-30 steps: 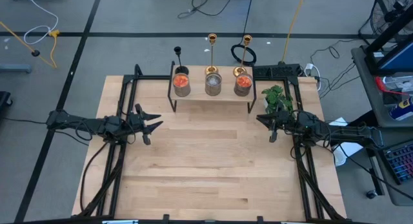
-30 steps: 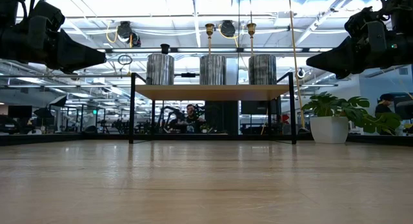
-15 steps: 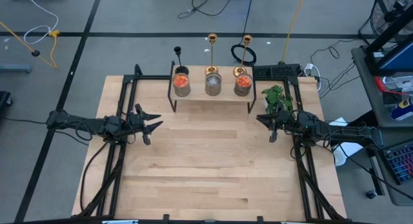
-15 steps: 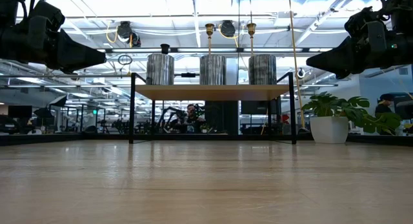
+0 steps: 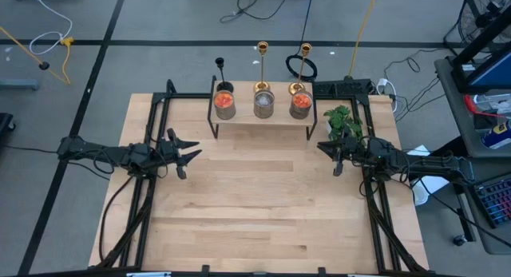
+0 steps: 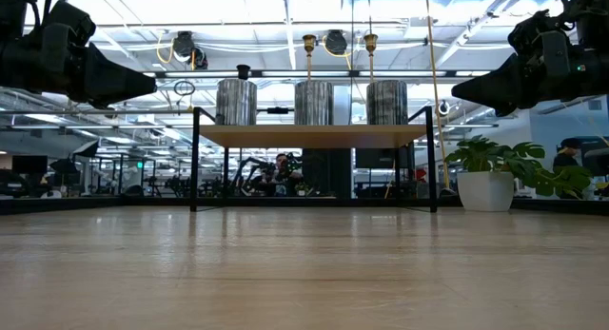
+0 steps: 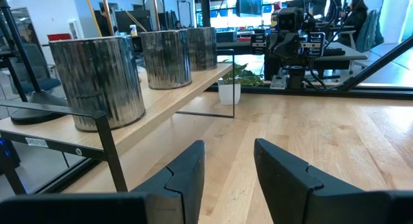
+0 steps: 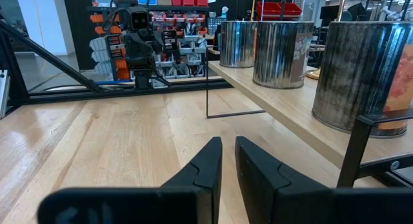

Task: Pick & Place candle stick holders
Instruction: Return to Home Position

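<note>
Three candle stick holders stand upright, each behind a metal can on a small wooden shelf (image 5: pixel 259 121) at the table's far middle: a short black one (image 5: pixel 219 65) at the left, a gold one (image 5: pixel 262 49) in the middle, and a gold one (image 5: pixel 305 49) at the right. The low view shows their tops above the cans: black (image 6: pixel 243 71), gold (image 6: pixel 309 45), gold (image 6: pixel 370 43). My left gripper (image 5: pixel 192 153) is open and empty over the table's left side. My right gripper (image 5: pixel 327 156) hovers over the right side, empty, its fingers a narrow gap apart (image 8: pixel 228 153).
The shelf stands on thin black legs (image 6: pixel 194 159). A small potted plant (image 5: pixel 343 121) stands at the shelf's right end, close to my right gripper. Black frame rails (image 5: pixel 148 197) run along both table sides. Bare wood (image 5: pixel 255 197) lies between the arms.
</note>
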